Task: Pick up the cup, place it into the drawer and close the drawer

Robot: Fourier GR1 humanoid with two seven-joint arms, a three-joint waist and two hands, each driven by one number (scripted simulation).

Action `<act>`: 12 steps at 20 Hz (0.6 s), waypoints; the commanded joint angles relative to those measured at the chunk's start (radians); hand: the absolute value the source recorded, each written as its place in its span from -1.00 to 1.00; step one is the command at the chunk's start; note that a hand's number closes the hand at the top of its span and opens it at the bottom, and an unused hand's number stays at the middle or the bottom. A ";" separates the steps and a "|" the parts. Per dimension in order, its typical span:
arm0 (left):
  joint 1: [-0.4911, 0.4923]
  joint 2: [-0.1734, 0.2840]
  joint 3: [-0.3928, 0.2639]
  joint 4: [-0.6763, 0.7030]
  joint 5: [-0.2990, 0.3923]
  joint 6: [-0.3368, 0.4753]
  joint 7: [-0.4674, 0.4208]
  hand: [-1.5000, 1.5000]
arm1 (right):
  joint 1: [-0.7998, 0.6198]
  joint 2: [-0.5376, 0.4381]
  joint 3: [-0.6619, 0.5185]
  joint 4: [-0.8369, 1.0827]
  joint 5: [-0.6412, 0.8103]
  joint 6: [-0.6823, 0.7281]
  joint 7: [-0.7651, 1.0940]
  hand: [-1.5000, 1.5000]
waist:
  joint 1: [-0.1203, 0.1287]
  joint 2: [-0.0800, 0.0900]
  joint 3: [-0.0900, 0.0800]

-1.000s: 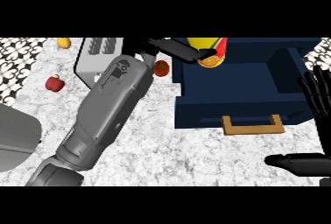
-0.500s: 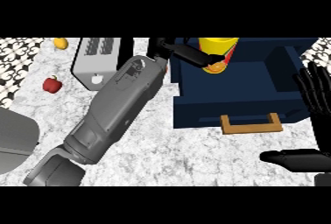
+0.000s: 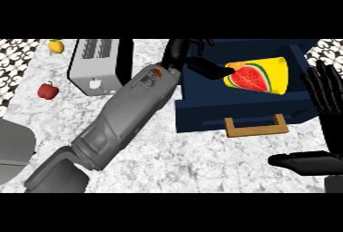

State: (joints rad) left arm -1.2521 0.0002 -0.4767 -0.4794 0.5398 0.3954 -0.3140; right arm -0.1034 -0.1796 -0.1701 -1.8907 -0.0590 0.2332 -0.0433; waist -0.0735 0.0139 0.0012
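My left hand (image 3: 191, 56) reaches over the rear left part of the open navy drawer (image 3: 201, 113), its grey forearm crossing the marble counter (image 3: 194, 158) on a diagonal. The black thumb points toward the cup (image 3: 258, 76) and its tip overlaps the cup's left edge; the other fingers curl above, behind the drawer's back rim. Whether they actually pinch the cup I cannot tell. The cup, yellow with a watermelon slice printed on it, lies tilted on its side within the drawer's outline, toward the front right. The drawer's wooden handle (image 3: 257, 126) sits on its front face, toward me. My right hand (image 3: 328, 93) stands just right of the drawer, fingers straight and spread upward, thumb stretched out below, holding nothing. Left of the drawer stands a grey toaster (image 3: 97, 65); farther left lie a red pepper (image 3: 47, 90) and a yellow fruit (image 3: 56, 45).
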 commanded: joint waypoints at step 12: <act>0.017 0.000 -0.208 0.010 0.078 0.119 -0.014 -1.00 | -0.038 -0.013 -0.028 0.022 -0.062 0.029 -0.001 -1.00 | -0.016 0.006 0.000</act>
State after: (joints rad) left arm -1.2512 0.0000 -0.6707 -0.4482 0.5868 0.4819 -0.2807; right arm -0.1237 -0.1884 -0.1816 -1.8749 -0.0830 0.2510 -0.0522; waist -0.0925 0.0197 0.0013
